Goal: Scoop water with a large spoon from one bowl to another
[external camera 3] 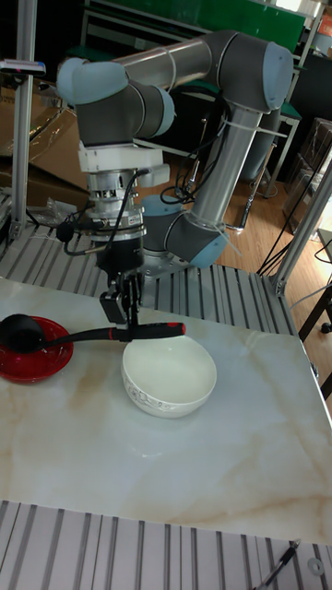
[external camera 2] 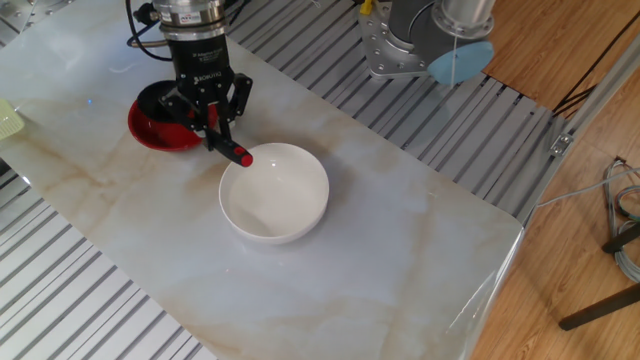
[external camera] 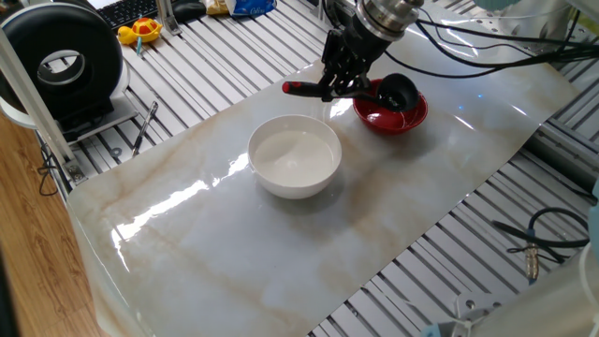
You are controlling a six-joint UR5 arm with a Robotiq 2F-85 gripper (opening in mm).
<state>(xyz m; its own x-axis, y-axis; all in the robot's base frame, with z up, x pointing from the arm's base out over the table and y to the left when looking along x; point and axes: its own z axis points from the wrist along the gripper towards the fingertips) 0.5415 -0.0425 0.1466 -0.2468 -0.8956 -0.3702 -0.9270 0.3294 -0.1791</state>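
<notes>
My gripper [external camera: 339, 82] is shut on the thin handle of the large black spoon [external camera 3: 111, 334], which lies level, its red tip [external camera 2: 240, 156] over the far rim of the white bowl [external camera: 294, 155]. The deep scoop [external camera: 398, 91] hangs just above the small red bowl [external camera: 398, 118]; I cannot tell if it holds water. In the tall fixed view the gripper [external camera 3: 123, 323] stands between the red bowl [external camera 3: 28, 364] and the white bowl [external camera 3: 169, 376]. Water in the white bowl shows only as a faint sheen.
Both bowls stand on a marble sheet [external camera: 234, 243] laid over a slatted metal table. A black round device [external camera: 61, 65] and a yellow toy [external camera: 140, 31] sit at the far left. The arm's base [external camera 2: 420, 40] is at the table's back edge. Cables [external camera: 543, 239] lie on the right.
</notes>
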